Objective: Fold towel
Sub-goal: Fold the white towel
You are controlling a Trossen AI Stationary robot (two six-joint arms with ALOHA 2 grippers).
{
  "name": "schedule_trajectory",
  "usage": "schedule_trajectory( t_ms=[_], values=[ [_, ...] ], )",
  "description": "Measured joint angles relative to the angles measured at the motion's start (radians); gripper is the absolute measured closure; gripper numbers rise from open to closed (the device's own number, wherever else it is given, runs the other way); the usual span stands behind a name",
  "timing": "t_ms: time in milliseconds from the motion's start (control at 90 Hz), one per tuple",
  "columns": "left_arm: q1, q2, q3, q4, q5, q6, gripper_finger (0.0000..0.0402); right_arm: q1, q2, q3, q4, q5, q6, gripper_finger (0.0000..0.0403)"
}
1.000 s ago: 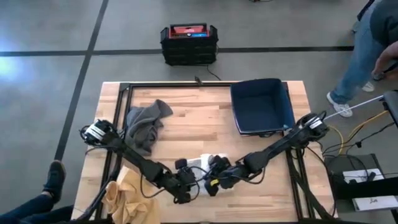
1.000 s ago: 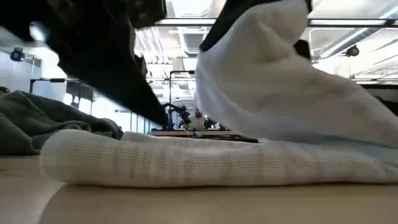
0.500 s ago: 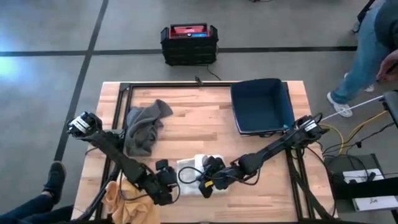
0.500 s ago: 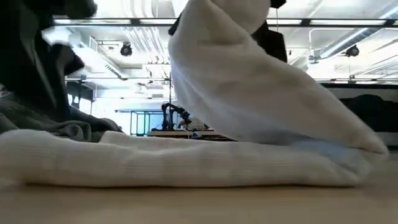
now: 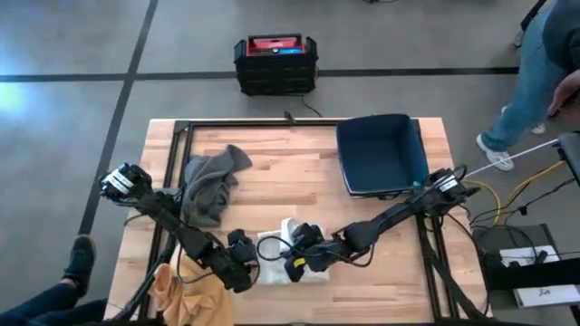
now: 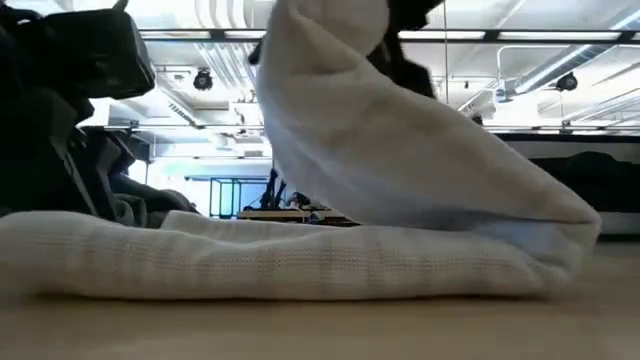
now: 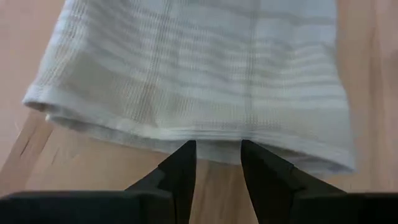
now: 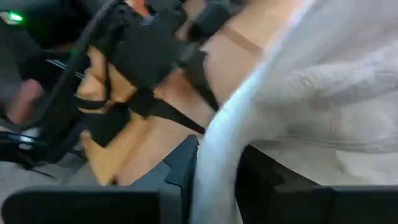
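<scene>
A white ribbed towel [image 5: 275, 246] lies near the table's front edge, at the middle. Its lower layer [image 6: 280, 262] is flat on the wood. An upper flap [image 6: 400, 150] rises slanting from the fold at one end [image 6: 565, 235]. My right gripper [image 5: 293, 263] is shut on the top of that flap. My left gripper [image 5: 248, 257] stands open at the towel's left side, its fingertips [image 7: 188, 149] right at the towel's hem [image 7: 211, 138]. My right gripper pinches the flap's raised edge [image 8: 214, 149] between its two fingers, coming slanting from the table's right. One layer or several, I cannot tell. The flap hangs from the fingers down to the fold, the rest of the towel on the table. My left gripper: I cannot tell whether its fingertips touch the hem.
A crumpled grey cloth [image 5: 210, 184] lies at the table's left rear. A tan cloth [image 5: 181, 285] sits at the front left corner. A dark blue bin [image 5: 382, 154] stands at the rear right. Bare wood [image 5: 281, 186] lies between them. A person [image 5: 544, 72] stands beyond the right edge.
My right gripper has carried the towel's flap toward the table's left edge, dragging along the lower layer, which has stayed flat. My left gripper has drawn back toward the left edge and now stands at the towel's hem.
</scene>
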Motion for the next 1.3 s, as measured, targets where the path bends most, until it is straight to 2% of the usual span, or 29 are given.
schedule_trajectory(
  t_ms=[89, 411, 511, 656, 856, 1078, 1156, 1300],
  values=[
    [0.0, 0.0, 0.004, -0.004, 0.0, 0.001, 0.0288, -0.004, 0.05, 0.001, 0.057, -0.018, -0.019, 0.0324],
    [0.0, 0.0, 0.007, -0.003, 0.0, 0.005, 0.0288, -0.016, 0.138, 0.054, 0.033, -0.011, 0.031, 0.0307],
    [0.0, 0.0, 0.007, -0.004, 0.0, 0.005, 0.0288, -0.016, 0.156, 0.073, 0.036, -0.013, 0.037, 0.0288],
    [0.0, 0.0, 0.007, -0.004, 0.001, 0.005, 0.0288, -0.021, 0.153, 0.089, 0.028, -0.02, -0.054, 0.0243],
    [0.001, -0.023, 0.007, -0.034, 0.05, -0.002, 0.0288, -0.025, 0.096, 0.115, -0.139, -0.027, -0.135, 0.0185],
    [-0.003, -0.155, 0.007, -0.07, 0.132, -0.081, 0.0288, -0.025, 0.009, 0.154, -0.348, -0.046, -0.274, 0.0151],
    [-0.009, -0.21, 0.007, -0.062, 0.118, -0.096, 0.0288, -0.019, -0.042, 0.165, -0.469, -0.044, -0.343, 0.0146],
    [-0.018, -0.262, 0.007, 0.024, 0.024, -0.059, 0.0288, 0.023, -0.108, 0.158, -0.643, -0.049, -0.464, 0.0147]
  ],
)
